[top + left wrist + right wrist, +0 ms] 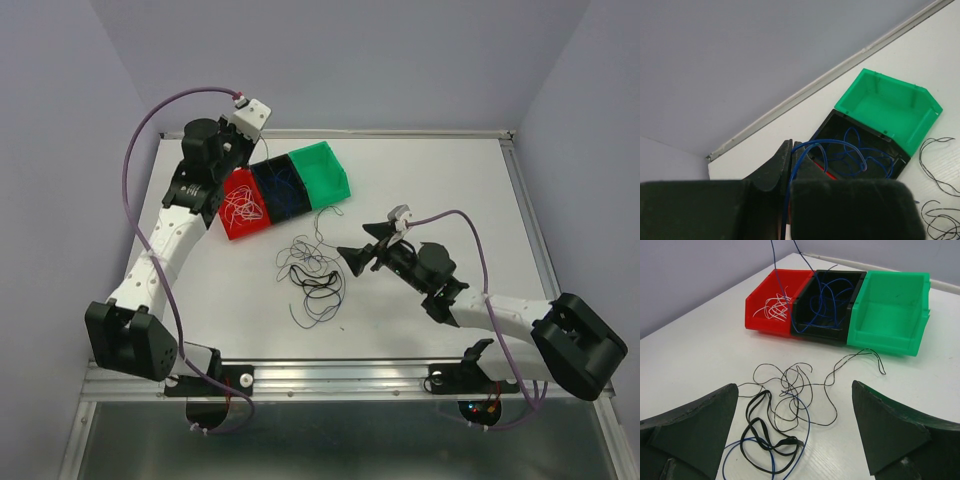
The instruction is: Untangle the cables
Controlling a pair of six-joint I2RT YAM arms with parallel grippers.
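Mia: Dark jaws of the right gripper [795,400] fill the near edge of its wrist view, spread wide to either side of the loose tangle of cables [790,382] on the white surface [700,355]. Nothing sits between them.

Leo: Why hover there?

Mia: My guess is it's lined up to pick one strand from the heap. A thin black wire [860,354], a thicker black loop [757,432] and a dark blue wire [802,440] lie crossed over each other.

Leo: And the left gripper [792,150]?

Mia: Its jaws are pressed together on a blue wire [825,141], held up above the row of bins. The strand runs down into the black plastic bin [805,332], where more blue wire is coiled. It looks like sorting by colour. The white wires [772,307] lie in the red plastic bin [762,320] beside it, and the green plastic bin [890,335] on the other side holds nothing.

Leo: So green waits for black?

Mia: Likely. The held strand seems ready to drop, and the heap on the surface is what's left to separate.
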